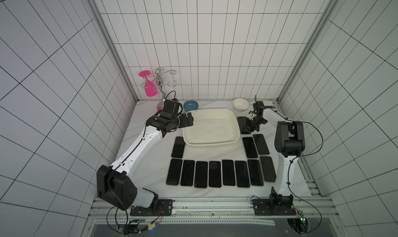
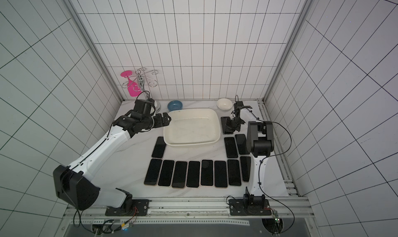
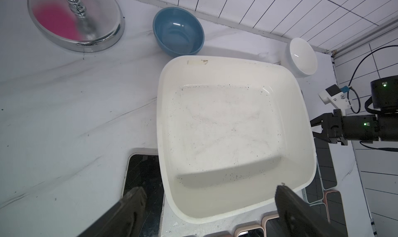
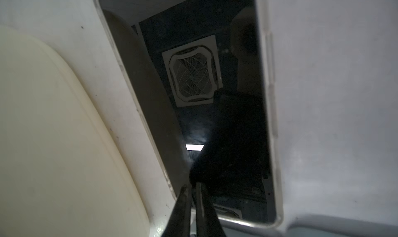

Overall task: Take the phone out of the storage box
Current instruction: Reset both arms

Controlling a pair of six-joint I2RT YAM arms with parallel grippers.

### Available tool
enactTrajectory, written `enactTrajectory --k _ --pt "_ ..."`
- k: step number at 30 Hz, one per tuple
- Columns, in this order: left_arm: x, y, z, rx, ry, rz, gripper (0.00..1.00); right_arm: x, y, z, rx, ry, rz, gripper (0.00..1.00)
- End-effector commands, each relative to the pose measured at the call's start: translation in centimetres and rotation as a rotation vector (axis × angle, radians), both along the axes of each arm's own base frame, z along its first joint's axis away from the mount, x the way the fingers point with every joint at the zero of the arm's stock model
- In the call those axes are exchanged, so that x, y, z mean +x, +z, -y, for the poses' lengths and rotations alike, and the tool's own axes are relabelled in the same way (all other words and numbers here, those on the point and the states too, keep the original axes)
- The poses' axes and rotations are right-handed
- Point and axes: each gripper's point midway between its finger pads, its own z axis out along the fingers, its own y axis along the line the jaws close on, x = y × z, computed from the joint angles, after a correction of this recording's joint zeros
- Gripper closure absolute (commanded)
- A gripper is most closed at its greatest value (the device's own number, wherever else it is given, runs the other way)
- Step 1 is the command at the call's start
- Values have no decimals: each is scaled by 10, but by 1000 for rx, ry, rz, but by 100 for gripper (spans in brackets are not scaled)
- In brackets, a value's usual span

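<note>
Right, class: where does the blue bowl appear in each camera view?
In a top view: blue bowl behind a far corner of the storage box.
In a top view: blue bowl, same spot.
Left wrist: blue bowl beside the storage box.
Right wrist: not in it.
Shared landmark: the storage box, in all four.

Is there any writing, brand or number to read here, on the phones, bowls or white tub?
No text is readable in any view.
Storage box: a tape strip on its rim, no lettering legible.
Phones: dark screens, no brand showing.
Blue bowl, white bowl: plain.
</note>
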Motion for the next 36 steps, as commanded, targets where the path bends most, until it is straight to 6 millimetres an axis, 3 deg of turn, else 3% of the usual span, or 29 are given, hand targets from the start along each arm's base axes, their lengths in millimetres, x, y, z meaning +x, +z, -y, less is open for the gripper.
enactTrajectory --k 1,14,23,27,32,34,36 --pt "-4 -3 -10 13 37 15 2 -8 3 0 -23 13 9 89" --pt "-18 -11 -17 17 43 5 2 -48 4 8 -78 17 -11 89" --pt "-20 -18 -17 23 42 -14 2 -44 15 6 -73 9 12 89" --pt "-20 -16 -17 20 44 -11 2 -30 49 2 -40 4 110 89" --pt "-15 -12 -20 33 60 11 2 -24 111 1 -10 6 272 87" --pt "-11 -10 -31 51 115 31 2 -23 134 14 -32 -21 350 77" --pt "-4 -7 -45 36 169 59 2 -21 151 32 -51 -62 435 56"
